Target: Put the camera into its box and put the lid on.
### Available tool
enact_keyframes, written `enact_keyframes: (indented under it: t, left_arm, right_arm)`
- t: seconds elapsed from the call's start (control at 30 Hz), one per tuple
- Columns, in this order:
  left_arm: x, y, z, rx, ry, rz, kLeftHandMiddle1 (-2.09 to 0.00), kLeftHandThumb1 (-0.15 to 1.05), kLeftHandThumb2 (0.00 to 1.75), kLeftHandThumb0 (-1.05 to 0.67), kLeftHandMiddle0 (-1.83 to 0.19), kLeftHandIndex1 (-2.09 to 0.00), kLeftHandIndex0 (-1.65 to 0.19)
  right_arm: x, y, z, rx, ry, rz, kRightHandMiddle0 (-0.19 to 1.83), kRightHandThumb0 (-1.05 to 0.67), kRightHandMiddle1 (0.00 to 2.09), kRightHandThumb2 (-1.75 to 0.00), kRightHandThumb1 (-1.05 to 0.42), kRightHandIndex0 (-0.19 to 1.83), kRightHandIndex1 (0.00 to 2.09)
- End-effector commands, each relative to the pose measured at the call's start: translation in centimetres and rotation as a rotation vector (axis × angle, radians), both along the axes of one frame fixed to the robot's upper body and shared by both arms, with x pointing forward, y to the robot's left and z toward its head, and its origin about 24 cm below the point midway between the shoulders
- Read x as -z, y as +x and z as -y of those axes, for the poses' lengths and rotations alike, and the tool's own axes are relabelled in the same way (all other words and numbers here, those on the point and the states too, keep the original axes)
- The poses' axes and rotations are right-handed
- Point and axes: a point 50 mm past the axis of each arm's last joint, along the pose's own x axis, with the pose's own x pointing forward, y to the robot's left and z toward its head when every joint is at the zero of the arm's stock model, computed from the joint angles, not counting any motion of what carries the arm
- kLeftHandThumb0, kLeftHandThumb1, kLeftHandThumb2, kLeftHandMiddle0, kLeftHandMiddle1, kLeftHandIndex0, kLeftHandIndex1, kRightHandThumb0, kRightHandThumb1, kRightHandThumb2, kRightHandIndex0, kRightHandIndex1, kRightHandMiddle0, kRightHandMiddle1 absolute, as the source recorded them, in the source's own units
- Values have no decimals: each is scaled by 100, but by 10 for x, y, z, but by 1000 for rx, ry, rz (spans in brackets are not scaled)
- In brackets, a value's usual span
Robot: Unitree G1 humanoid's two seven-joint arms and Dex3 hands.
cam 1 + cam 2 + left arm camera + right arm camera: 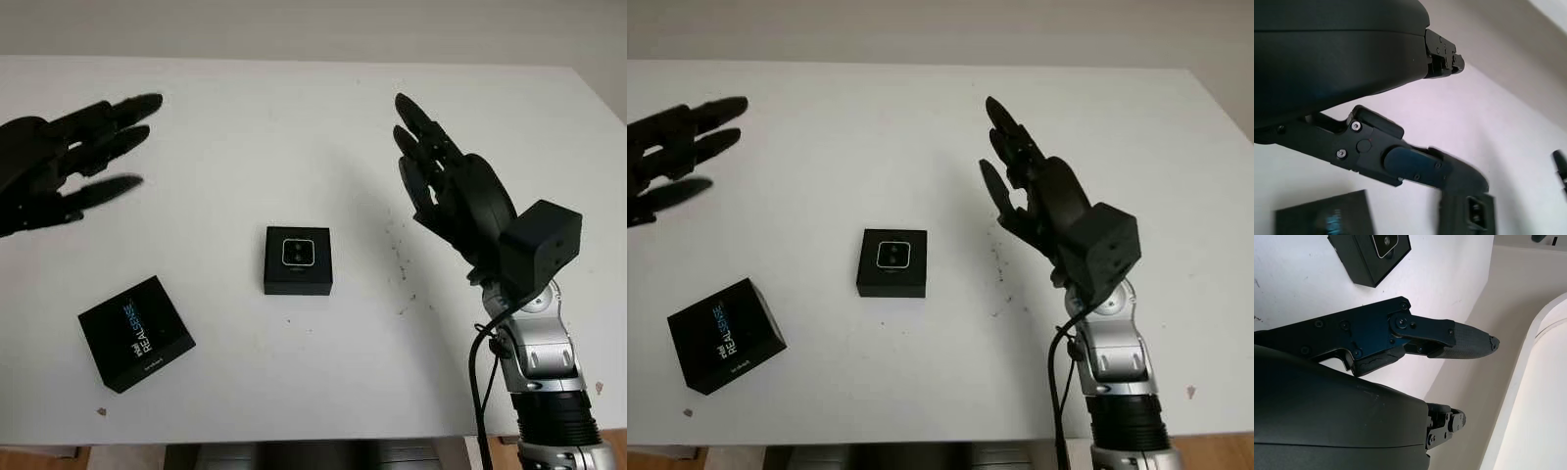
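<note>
Camera is seen seated in the box at the desk middle; the lid lies near the front left corner. Left hand and right hand are held open above, empty. Lidding is judged next: the lid must be grasped.

A white table is taking up nearly the whole scene, its far edge running straight across the top against a pale grey wall. Small dark specks are dotting the tabletop right of centre, and a few brown crumbs are lying near the front edge. Soft light is falling evenly, casting faint shadows. A strip of wooden floor is showing below the front edge.
</note>
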Motion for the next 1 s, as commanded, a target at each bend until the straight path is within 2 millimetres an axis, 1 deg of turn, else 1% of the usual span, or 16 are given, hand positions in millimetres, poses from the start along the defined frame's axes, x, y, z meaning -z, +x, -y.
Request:
enact_keyframes:
  t: [0.0,0.13,0.2,0.3,0.37,0.43,0.5,0.53,0.57,0.63,0.73,0.83,0.9,0.97]
  left_arm:
    - [-11,-4,0,20,94,-24,-3,83,3,-69,2,-2,1]
    - [-23,-7,7,91,279,-116,0,76,3,-59,17,-1,16]
    - [-28,-8,15,144,399,-106,0,75,4,-57,19,0,18]
    - [-34,-10,30,229,620,-59,0,77,5,-59,19,0,19]
    - [-34,-11,39,284,736,-41,0,77,6,-57,19,0,19]
    - [-30,-11,44,328,823,-15,0,75,5,-57,19,-1,19]
    - [-27,-12,50,369,905,6,0,76,5,-54,19,0,19]
    - [-27,-13,52,386,939,16,0,83,8,-40,19,-1,19]
    - [-26,-13,54,403,976,30,0,94,9,-21,19,-2,19]
    - [-25,-15,57,437,1056,67,0,100,9,-11,19,-2,19]
    - [-21,-16,60,485,1195,113,0,98,6,-21,19,0,19]
    - [-16,-16,59,526,1292,187,0,103,12,-13,19,0,19]
    - [-14,-16,58,545,1348,214,0,104,23,-9,19,0,19]
    - [-12,-17,56,557,1390,227,0,105,29,-7,19,0,19]
  right_arm:
    - [-6,1,1,-1,-4,21,5,-72,8,-57,-105,4,7]
    - [-4,2,1,0,13,27,5,-71,8,-57,-105,5,7]
    - [-3,3,1,-3,32,21,4,-71,8,-57,-105,5,7]
    - [-2,4,1,-1,42,12,3,-69,8,-58,-105,3,6]
    - [-2,4,2,-2,47,12,2,-69,8,-59,-105,3,6]
    - [-1,5,2,-2,51,6,1,-69,7,-60,-105,2,5]
    - [0,6,2,1,53,1,0,-70,7,-61,-105,2,5]
    - [1,7,2,3,55,1,0,-70,7,-61,-105,2,5]
    - [1,8,2,6,57,1,1,-70,7,-62,-105,2,5]
    - [3,9,2,14,55,0,1,-70,8,-62,-105,3,6]
    - [3,11,1,24,54,7,3,-69,9,-62,-105,5,7]
    - [5,14,0,20,56,11,4,-70,9,-62,-105,5,7]
    - [5,15,0,15,60,17,3,-69,9,-63,-105,5,6]
    - [6,16,0,21,55,22,3,-67,10,-64,-105,5,7]
